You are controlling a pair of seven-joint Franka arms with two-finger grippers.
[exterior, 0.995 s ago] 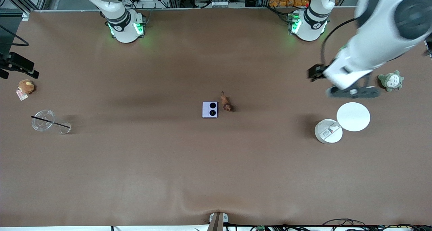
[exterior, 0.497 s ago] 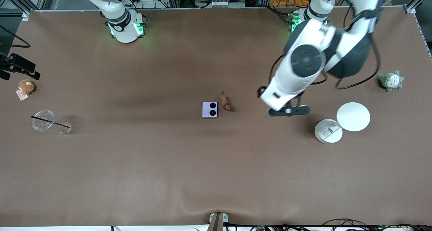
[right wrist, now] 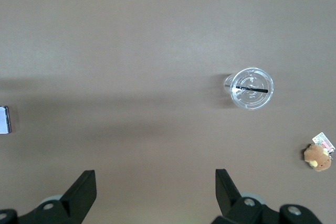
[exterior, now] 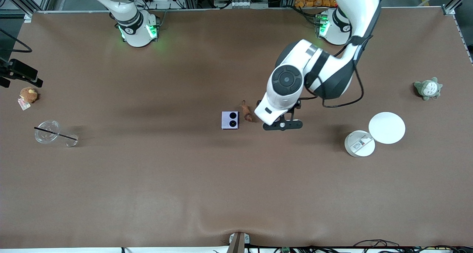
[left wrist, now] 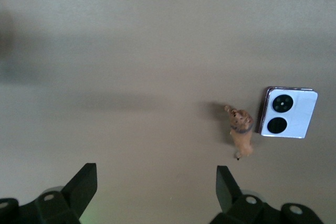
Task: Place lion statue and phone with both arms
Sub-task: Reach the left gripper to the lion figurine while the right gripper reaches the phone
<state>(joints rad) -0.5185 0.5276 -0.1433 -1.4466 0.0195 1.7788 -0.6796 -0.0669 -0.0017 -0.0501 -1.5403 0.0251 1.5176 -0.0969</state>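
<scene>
Lion statue (exterior: 247, 111) and phone (exterior: 230, 120) lie untouched mid-table (exterior: 147, 179), statue at the phone's 2 o'clock; left pincer (exterior: 282, 125) hovers beside them, wide open, empty; right pincer (right wrist: 152, 195) waits open, empty; both grasps remain.

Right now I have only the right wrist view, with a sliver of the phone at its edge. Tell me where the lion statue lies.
Observer: The lion statue lies on the table beside the phone, toward the left arm's end.
Operator: My right tool waits open, high above the clear cup's end. Report the left tool.
Observer: The left tool hangs open over bare table next to the lion statue, toward the left arm's end, not over it.
Operator: Say what else lies at that end.
Observer: A white disc, a smaller white disc against it, and a grey-green plush toy.
</scene>
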